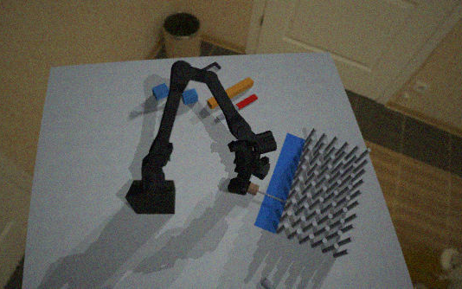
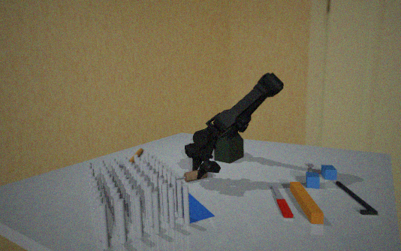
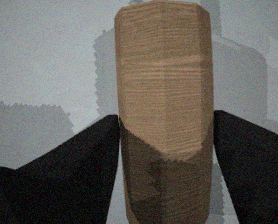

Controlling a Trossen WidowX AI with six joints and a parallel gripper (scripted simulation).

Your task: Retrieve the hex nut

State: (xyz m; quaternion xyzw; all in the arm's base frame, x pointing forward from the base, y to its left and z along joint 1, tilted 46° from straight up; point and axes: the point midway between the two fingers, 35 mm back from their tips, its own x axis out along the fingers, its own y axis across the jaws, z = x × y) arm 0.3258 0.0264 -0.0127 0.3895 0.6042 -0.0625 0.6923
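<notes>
My gripper (image 3: 165,122) is shut on the wooden handle (image 1: 253,189) (image 2: 193,176) (image 3: 165,80) of a tool, low beside the strip. The tool's thin metal shaft (image 1: 271,197) runs from the handle across the blue taped strip (image 1: 291,144) (image 2: 200,210) to the front edge of the spacer field. Its far end is hidden or too small to make out. The standing metal spacers (image 1: 337,234) (image 2: 155,210) are in dense rows and look upright. The hex nut cannot be made out in any view.
At the back lie a red-handled tool (image 1: 247,101) (image 2: 284,208), an orange bar (image 1: 234,92) (image 2: 306,203), two blue blocks (image 1: 189,96) (image 2: 329,172) and a black hooked tool (image 1: 215,66) (image 2: 355,197). Another orange-brown handle (image 2: 137,154) lies beyond the field.
</notes>
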